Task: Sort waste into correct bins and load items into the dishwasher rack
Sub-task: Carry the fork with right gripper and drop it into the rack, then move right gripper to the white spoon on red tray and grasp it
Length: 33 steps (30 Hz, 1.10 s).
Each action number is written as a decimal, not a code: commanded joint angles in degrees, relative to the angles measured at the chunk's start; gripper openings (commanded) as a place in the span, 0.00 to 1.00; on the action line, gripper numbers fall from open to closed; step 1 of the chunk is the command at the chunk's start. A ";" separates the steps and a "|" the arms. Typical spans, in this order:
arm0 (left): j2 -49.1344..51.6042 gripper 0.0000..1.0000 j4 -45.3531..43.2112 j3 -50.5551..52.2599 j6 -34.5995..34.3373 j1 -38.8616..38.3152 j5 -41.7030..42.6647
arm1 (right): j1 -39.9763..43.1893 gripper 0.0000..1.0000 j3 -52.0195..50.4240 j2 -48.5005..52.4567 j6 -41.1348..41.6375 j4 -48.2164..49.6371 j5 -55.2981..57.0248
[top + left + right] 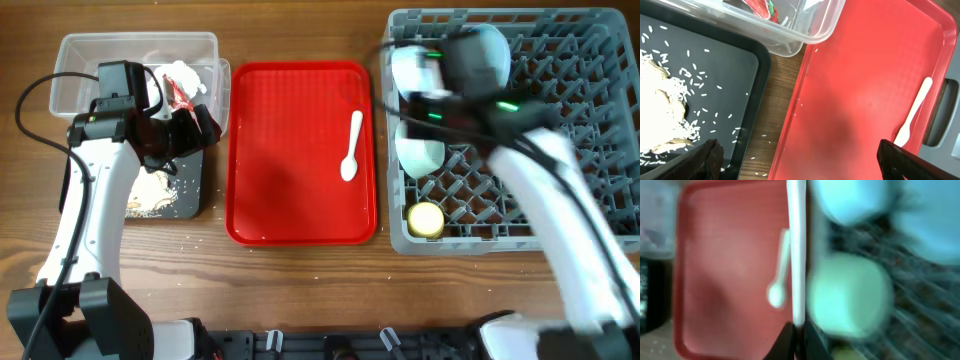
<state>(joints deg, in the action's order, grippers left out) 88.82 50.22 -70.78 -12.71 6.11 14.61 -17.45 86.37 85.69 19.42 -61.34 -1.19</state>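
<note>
My right gripper (799, 330) is shut on a white plastic fork (797, 255). It hangs blurred over the left side of the grey dishwasher rack (590, 150), at about (415, 100). A mint green bowl (420, 152), a yellow cup (426, 220) and a pale blue bowl (408, 65) sit in the rack. A white spoon (352, 145) lies on the red tray (290, 200). My left gripper (802, 162) is open and empty above the gap between the black tray (735, 65) and the red tray. Food scraps and rice (660, 100) lie in the black tray. The red-and-white wrapper with tissue (180, 85) lies in the clear tub (90, 55).
A few rice grains lie on the wood (765, 142) between the black tray and the red tray. The left arm covers part of the black tray in the overhead view. The right arm crosses the rack from the lower right.
</note>
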 commanded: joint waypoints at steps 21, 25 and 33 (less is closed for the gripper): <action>-0.74 1.00 0.02 -0.81 0.52 0.28 -0.37 | 9.62 0.37 -23.93 -5.27 -14.73 4.44 17.07; -0.74 1.00 0.02 -0.81 0.52 0.28 -0.37 | 9.62 0.49 -23.85 -5.29 -13.81 6.03 17.05; -0.74 1.00 0.02 -0.81 0.52 0.28 -0.37 | 9.60 1.00 -3.19 -5.35 -13.64 2.08 -16.35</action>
<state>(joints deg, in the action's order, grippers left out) 88.82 50.22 -70.78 -12.71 6.11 14.59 -7.90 73.47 80.71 7.27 -59.72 3.75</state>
